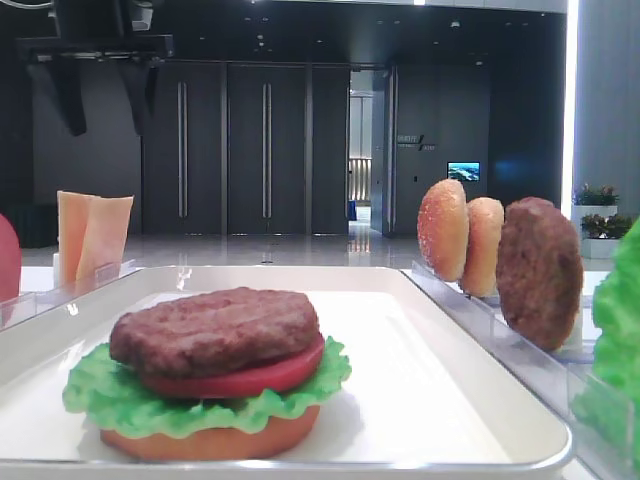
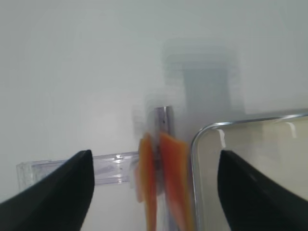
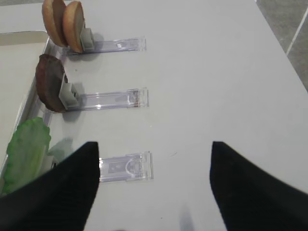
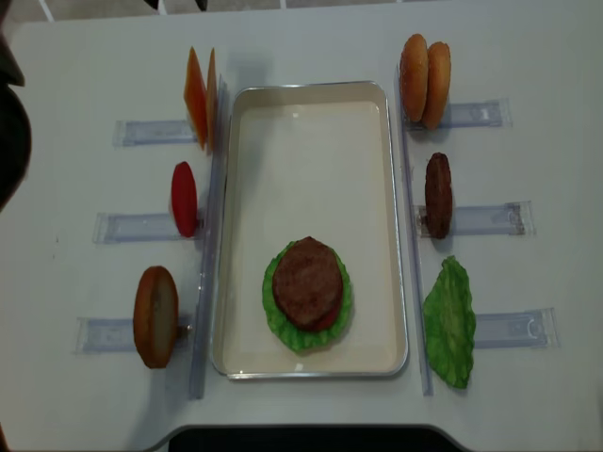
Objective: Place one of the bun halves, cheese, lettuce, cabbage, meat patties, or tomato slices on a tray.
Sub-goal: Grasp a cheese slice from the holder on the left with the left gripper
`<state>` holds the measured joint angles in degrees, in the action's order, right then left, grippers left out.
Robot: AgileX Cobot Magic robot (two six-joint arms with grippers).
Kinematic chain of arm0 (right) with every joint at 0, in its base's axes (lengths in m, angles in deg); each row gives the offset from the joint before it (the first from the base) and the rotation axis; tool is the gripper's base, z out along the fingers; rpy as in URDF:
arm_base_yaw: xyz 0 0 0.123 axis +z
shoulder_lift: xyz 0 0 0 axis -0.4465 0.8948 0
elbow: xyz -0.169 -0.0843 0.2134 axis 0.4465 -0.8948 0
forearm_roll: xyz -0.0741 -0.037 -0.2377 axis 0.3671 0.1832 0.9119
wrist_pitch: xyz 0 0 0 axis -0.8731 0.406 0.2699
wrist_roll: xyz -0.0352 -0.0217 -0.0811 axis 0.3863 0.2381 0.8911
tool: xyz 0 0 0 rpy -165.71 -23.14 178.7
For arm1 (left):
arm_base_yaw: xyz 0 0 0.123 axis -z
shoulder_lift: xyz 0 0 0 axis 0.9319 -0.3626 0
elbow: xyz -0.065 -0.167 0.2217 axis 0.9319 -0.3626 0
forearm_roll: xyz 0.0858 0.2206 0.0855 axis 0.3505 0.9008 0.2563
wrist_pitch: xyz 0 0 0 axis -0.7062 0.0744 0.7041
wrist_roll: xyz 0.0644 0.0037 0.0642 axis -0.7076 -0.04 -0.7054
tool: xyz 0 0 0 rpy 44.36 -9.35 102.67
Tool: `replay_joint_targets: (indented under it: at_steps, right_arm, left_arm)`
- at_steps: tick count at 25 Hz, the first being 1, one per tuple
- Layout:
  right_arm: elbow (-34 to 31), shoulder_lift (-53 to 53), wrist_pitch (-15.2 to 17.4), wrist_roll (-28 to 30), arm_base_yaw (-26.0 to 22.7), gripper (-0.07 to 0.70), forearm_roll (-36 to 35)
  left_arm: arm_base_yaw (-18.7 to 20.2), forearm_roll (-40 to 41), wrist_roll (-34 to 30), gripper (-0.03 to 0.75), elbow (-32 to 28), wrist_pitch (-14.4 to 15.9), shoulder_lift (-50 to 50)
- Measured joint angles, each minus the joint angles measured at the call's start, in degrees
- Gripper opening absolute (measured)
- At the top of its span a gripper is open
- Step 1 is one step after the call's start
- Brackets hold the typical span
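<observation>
The white tray (image 4: pixel 311 87) lies mid-table and bears a stack: a bun half (image 1: pixel 210 440), lettuce (image 1: pixel 120 400), a tomato slice (image 1: pixel 250 378) and a meat patty (image 4: pixel 306 278) on top. Two cheese slices (image 2: pixel 166 178) stand upright in a clear holder just left of the tray's far corner (image 2: pixel 195 144). My left gripper (image 2: pixel 155 159) hovers over them, open, its fingers well apart on either side and touching nothing. Over bare table to the right of the tray, my right gripper (image 3: pixel 154 147) is open and empty. No cabbage shows.
Left of the tray stand a tomato slice (image 4: pixel 184 198) and a bun half (image 4: pixel 155 315). On its right are two bun halves (image 3: pixel 62 24), a patty (image 3: pixel 48 89) and a lettuce leaf (image 3: pixel 26 149), each in a clear holder strip (image 3: pixel 125 167).
</observation>
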<state>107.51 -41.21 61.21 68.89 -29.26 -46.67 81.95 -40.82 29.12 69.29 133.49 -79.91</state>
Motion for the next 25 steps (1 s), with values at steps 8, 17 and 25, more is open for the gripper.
replay_joint_targets:
  at_steps: [8, 17, 25]
  right_arm:
    - [0.0, 0.0, 0.0, 0.0, 0.0, 0.465, 0.0]
    - [0.0, 0.0, 0.0, 0.0, 0.0, 0.465, 0.0]
    - [0.0, 0.0, 0.0, 0.0, 0.0, 0.465, 0.0]
  left_arm:
    - [4.1, 1.2, 4.9, 0.608, -0.1, 0.0, 0.0]
    - [4.8, 1.4, 6.1, 0.608, -5.1, -0.1, 0.0]
    - [4.8, 1.2, 6.1, 0.608, -5.8, -0.1, -2.0]
